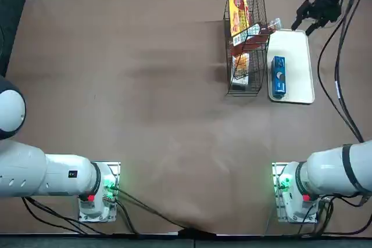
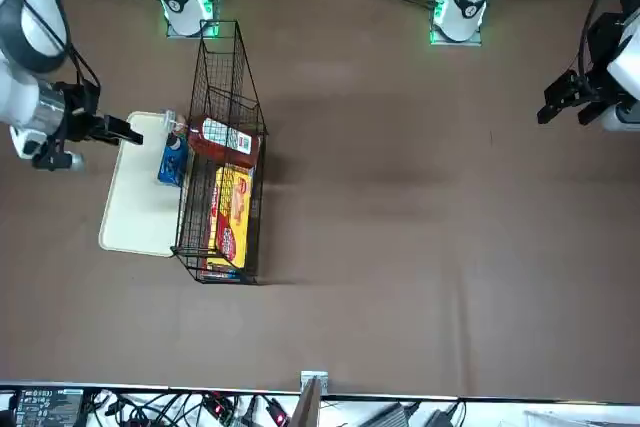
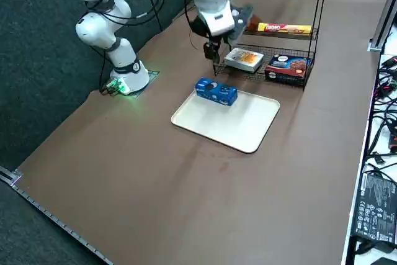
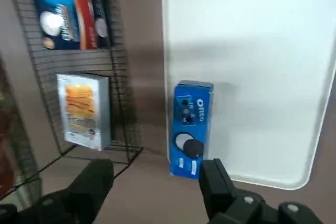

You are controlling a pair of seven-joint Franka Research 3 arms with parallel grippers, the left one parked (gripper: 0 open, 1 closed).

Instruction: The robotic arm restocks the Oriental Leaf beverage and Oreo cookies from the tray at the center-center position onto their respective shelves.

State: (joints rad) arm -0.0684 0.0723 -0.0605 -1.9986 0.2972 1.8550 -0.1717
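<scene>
Top view: 1 brown tabletop [image 1: 145, 97], 1 white tray [image 1: 297, 62] near its far right corner, 1 blue Oreo cookies box [image 1: 279, 76] lying on the tray's side nearest the rack, 1 black wire shelves rack [image 1: 247, 39] just beside the tray. 1 Oriental Leaf beverage bottle [image 1: 258, 34] lies in the rack, white cap poking out toward the tray; 1 yellow-red packet [image 1: 237, 10] above it. Right robotic arm [image 1: 337, 169] reaches to the far edge; its claw [image 1: 312, 22] hangs past the tray's far end, fingers apart, holding nothing. Cables and gear line the far edge. Front view: same count, 1 tray [image 2: 135, 217], 1 Oreo box [image 2: 172, 159], 1 bottle [image 2: 225, 139] in the rack [image 2: 222, 157], claw [image 2: 128, 131] at the tray's end, empty. Right side view: claw [image 3: 217, 51] above the rack-side of the tray [image 3: 229, 122], Oreo box [image 3: 216, 91] below it; rack tiers hold 3 other packs; dark floor around. Wrist view: fingers [image 4: 215, 184] wide apart, empty, Oreo box [image 4: 190, 127] between them on the tray [image 4: 262, 51]; 2 packs seen in the rack.
</scene>
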